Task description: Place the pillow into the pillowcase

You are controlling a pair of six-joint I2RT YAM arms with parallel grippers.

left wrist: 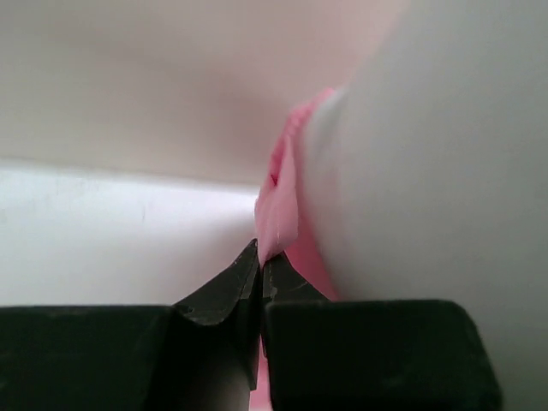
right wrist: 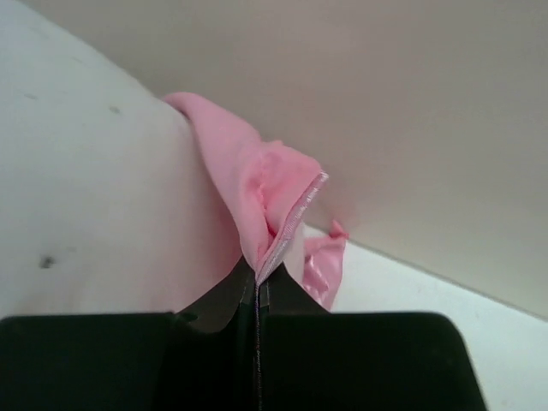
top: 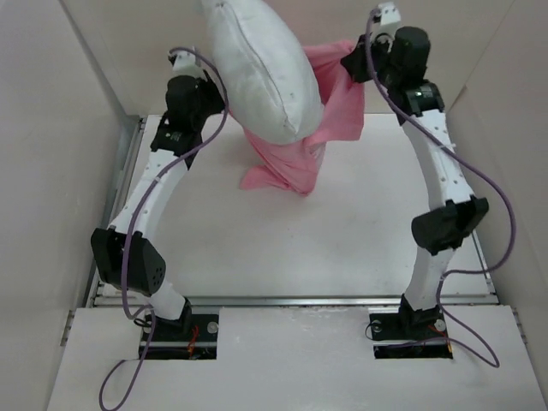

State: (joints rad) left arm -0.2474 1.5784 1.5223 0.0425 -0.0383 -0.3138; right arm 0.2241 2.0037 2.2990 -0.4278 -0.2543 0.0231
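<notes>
The white pillow (top: 257, 64) stands raised at the back, its lower end inside the pink pillowcase (top: 295, 163), whose closed bottom hangs down to the table. My left gripper (top: 218, 101) is behind the pillow's left side and shut on a pink edge of the pillowcase (left wrist: 276, 205), with the pillow (left wrist: 437, 171) to its right. My right gripper (top: 358, 64) is held high at the back right, shut on the pillowcase's hemmed rim (right wrist: 287, 227), with the pillow (right wrist: 94, 188) to its left.
The white table (top: 342, 240) lies under the hanging fabric. Beige walls (top: 51, 128) close in the left, right and back. Both arms reach up and toward the back, with purple cables (top: 479, 180) trailing along them.
</notes>
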